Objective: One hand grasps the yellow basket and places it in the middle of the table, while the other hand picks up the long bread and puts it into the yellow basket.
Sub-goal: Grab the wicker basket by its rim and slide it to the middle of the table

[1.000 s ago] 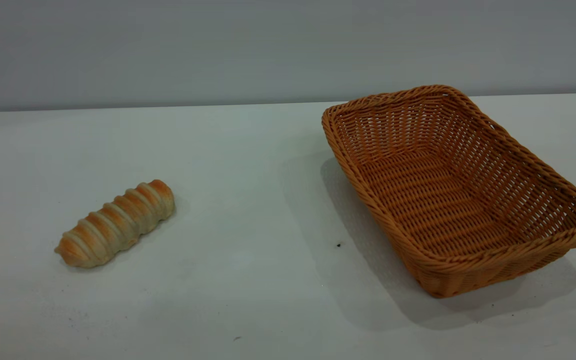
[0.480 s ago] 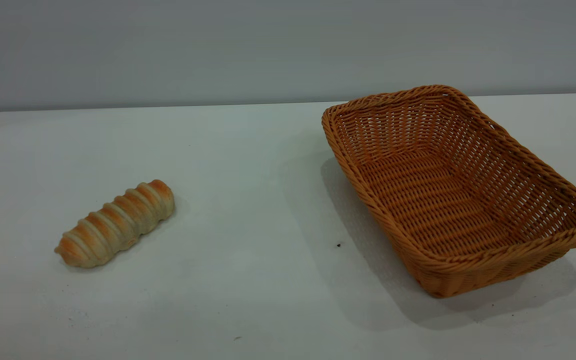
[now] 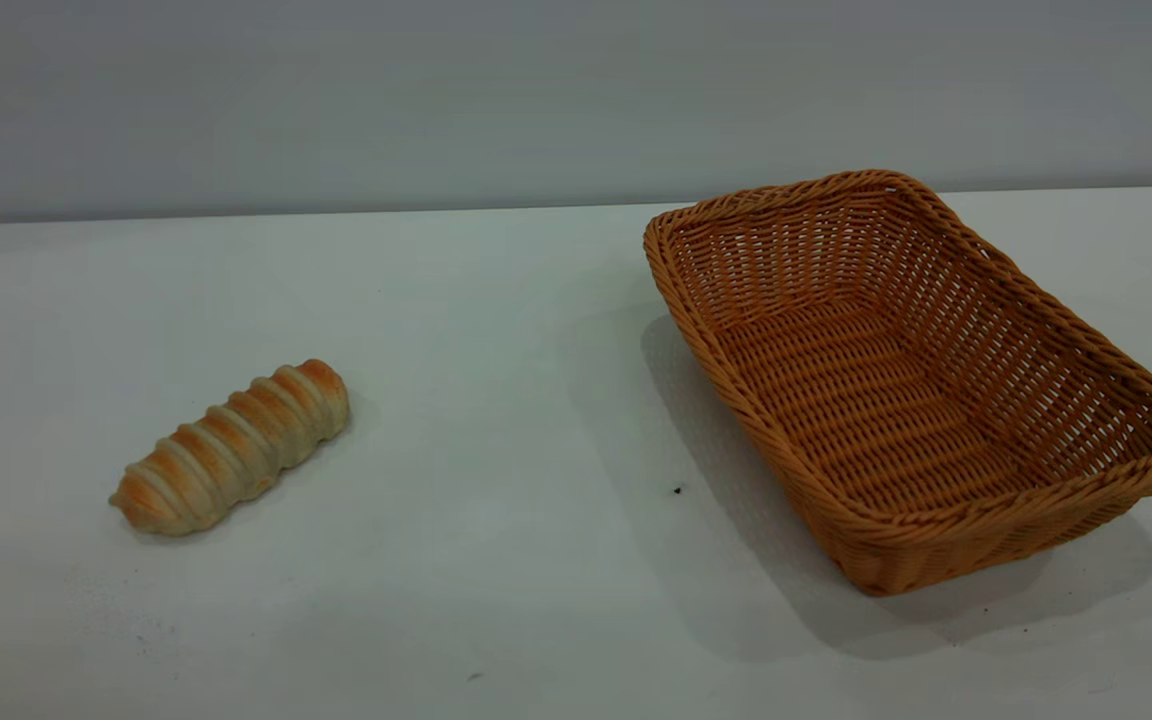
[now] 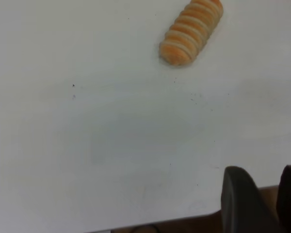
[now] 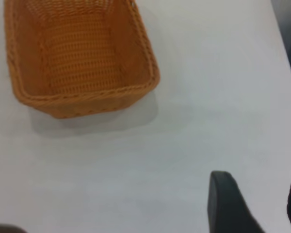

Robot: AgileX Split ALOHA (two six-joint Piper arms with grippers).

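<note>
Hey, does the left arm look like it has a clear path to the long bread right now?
Probably yes. The long bread lies alone on the table, apart from the yellow basket. In the left wrist view only bare tabletop lies between it and the left gripper, whose fingers stand apart.

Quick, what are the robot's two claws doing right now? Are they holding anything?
Left gripper: open, holding nothing, far from the long bread.
Right gripper: open, holding nothing, away from the yellow basket.
</note>
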